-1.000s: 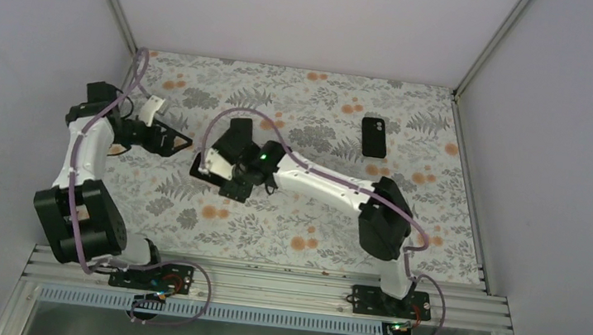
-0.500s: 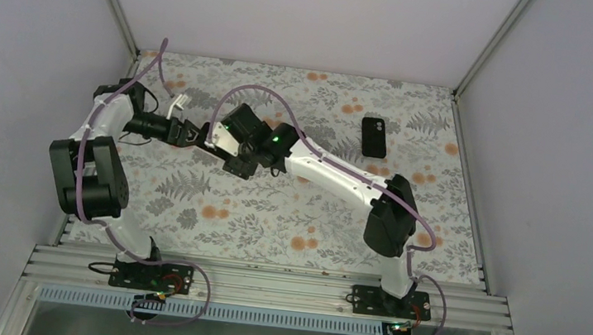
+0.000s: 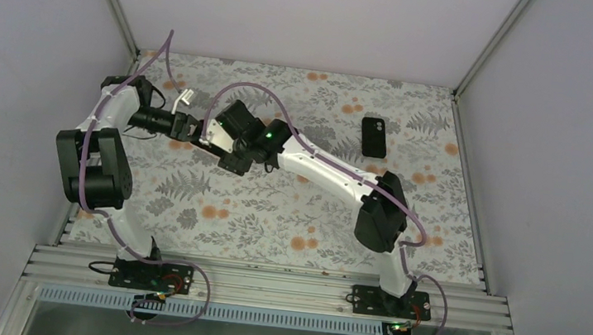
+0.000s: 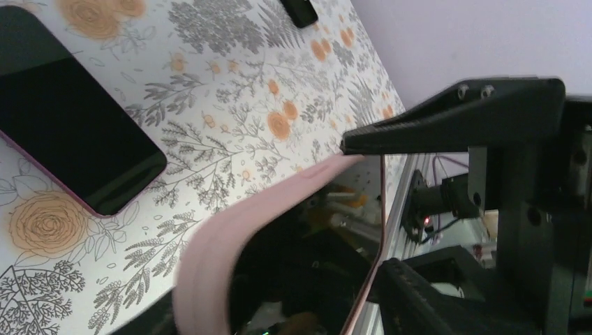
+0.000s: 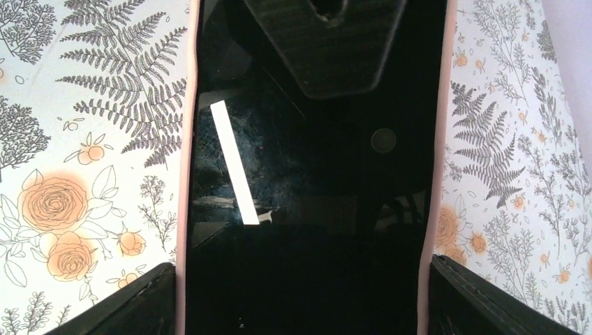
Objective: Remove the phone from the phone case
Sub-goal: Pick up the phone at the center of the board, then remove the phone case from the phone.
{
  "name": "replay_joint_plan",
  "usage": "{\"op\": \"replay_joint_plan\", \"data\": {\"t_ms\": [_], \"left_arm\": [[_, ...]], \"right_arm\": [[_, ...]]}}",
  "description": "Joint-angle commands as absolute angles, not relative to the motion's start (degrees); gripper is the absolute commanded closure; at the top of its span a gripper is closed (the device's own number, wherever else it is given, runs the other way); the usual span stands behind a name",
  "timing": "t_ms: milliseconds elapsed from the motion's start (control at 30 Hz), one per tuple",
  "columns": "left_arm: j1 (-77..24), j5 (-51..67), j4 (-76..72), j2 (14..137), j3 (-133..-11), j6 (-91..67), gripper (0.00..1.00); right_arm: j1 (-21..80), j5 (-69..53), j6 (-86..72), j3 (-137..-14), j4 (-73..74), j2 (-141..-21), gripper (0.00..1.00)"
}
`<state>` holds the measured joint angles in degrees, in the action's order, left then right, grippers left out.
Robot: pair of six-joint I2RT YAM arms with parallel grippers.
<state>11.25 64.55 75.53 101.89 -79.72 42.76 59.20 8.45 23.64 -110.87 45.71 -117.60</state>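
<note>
The phone (image 5: 307, 174) has a glossy black screen and sits in a pink phone case (image 5: 183, 174). My right gripper (image 5: 301, 264) is shut across its width, one finger on each pink side, and holds it off the table (image 3: 212, 134). My left gripper (image 4: 366, 208) has come in from the left (image 3: 194, 128). Its upper fingertip touches the bent pink case rim (image 4: 230, 230) and its lower finger is closing in on the thin far edge. In the right wrist view one left finger (image 5: 321, 49) lies over the far end of the screen.
A black phone (image 3: 374, 137) lies flat on the flowered cloth at the back right, also seen as the black phone (image 4: 299, 10). In the left wrist view, a dark slab with a pink rim (image 4: 70, 118) lies on the cloth. Walls enclose the table (image 3: 288, 216).
My left arm swung right to the phone and its jaws narrowed onto the case. My right gripper carried the phone a little up and back to meet it.
</note>
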Motion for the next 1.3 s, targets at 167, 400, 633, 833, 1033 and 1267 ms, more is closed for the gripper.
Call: {"op": "replay_joint_plan", "data": {"t_ms": [167, 400, 633, 833, 1033, 1267], "left_arm": [[9.86, 68.13, 77.78, 100.31, -79.04, 47.15, 0.8], [8.7, 68.36, 77.81, 98.93, -80.23, 49.26, 0.98], [6.2, 66.09, 77.78, 96.58, -85.6, 52.73, 0.98], [2.13, 65.15, 77.79, 93.03, -91.96, 58.08, 0.98], [-3.41, 68.63, 77.78, 91.41, -96.5, 59.87, 0.98], [-9.38, 68.82, 77.78, 90.4, -98.47, 59.68, 0.98]], "right_arm": [[58.71, 10.18, 24.31, -113.38, 40.23, -118.65, 0.3], [57.73, 4.71, 23.97, -113.68, 43.61, -117.03, 0.1], [51.74, -11.92, 25.83, -108.62, 51.96, -107.78, 0.0], [41.29, -29.86, 28.77, -105.11, 57.59, -98.48, 0.0], [33.9, -38.08, 31.3, -98.86, 55.34, -91.59, 0.0], [30.18, -38.24, 30.79, -92.89, 49.36, -89.09, 0.0]]}}
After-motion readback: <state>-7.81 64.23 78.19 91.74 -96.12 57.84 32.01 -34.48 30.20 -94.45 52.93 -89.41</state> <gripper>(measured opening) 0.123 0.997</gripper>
